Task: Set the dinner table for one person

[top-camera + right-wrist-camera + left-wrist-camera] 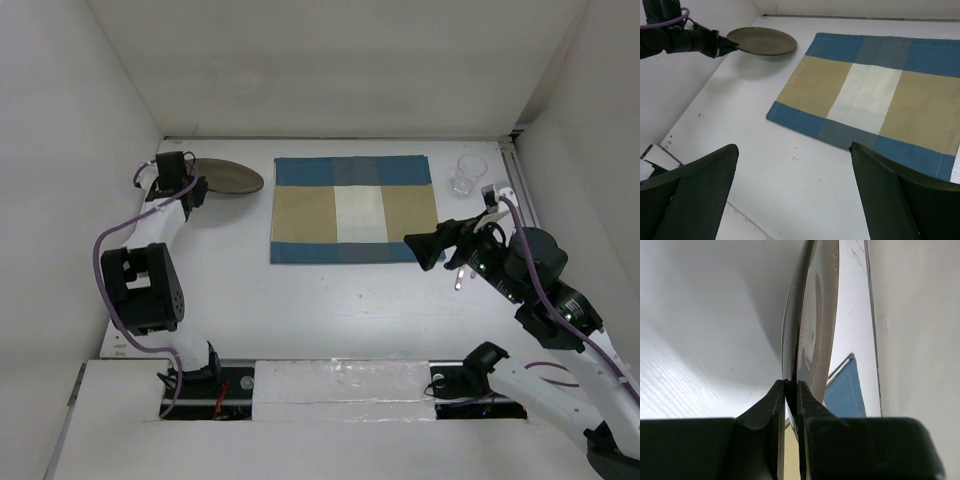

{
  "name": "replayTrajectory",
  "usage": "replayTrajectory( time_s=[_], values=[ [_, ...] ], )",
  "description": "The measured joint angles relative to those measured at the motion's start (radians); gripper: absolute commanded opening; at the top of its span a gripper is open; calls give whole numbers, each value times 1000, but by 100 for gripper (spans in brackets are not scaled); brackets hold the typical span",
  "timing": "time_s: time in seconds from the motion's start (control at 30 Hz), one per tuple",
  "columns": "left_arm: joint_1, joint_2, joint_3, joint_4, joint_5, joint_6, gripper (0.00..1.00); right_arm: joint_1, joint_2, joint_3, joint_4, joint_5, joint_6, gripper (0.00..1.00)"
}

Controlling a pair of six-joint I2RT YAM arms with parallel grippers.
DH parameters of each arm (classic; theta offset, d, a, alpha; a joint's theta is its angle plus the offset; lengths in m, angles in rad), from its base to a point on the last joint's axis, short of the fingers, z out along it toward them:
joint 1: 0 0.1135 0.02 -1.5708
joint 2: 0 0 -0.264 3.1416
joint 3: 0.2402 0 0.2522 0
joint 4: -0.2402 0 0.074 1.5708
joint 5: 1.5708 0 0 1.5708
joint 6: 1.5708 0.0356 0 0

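Dinner table (330,310): white top, beneath both grippers.
Placemat (355,210): blue-and-tan patchwork, lying flat between the grippers, just left of the right gripper (425,250), whose jaws stand wide apart, holding nothing.
Plate (228,178): dark, its rim pinched in the left gripper (198,189).
Glass (467,175): clear, upright, beyond the right gripper.

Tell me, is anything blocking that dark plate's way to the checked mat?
Nothing visible. Only bare table lies between the plate, pinched by the left gripper, and the placemat; the glass stands beyond its right edge.
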Motion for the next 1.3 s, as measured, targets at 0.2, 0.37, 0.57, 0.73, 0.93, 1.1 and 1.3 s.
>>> replayTrajectory(
  time_s=[0.2, 0.37, 0.57, 0.73, 0.93, 1.1, 1.3],
  values=[
    [-3, -30, 11, -73, -3, 32, 0, 0, -35, 13, -48, 40, 0, 100],
    [-4, -87, 6, -101, 25, 57, 0, 0, -60, 45, -86, 80, -1, 100],
    [-6, -135, 0, -108, 60, 72, 0, 0, -75, 69, -108, 112, -1, 100],
    [-6, -136, 0, -107, 92, 81, 0, 0, -78, 69, -118, 121, -6, 100],
    [-10, -136, 0, -101, 151, 94, 0, 0, -81, 70, -130, 128, -8, 100],
    [-16, -136, 0, -89, 199, 94, 0, 0, -80, 70, -131, 132, -8, 100],
    [-17, -135, -8, -32, 297, 85, 0, 0, -76, 70, -132, 132, -8, 100]
  ],
)
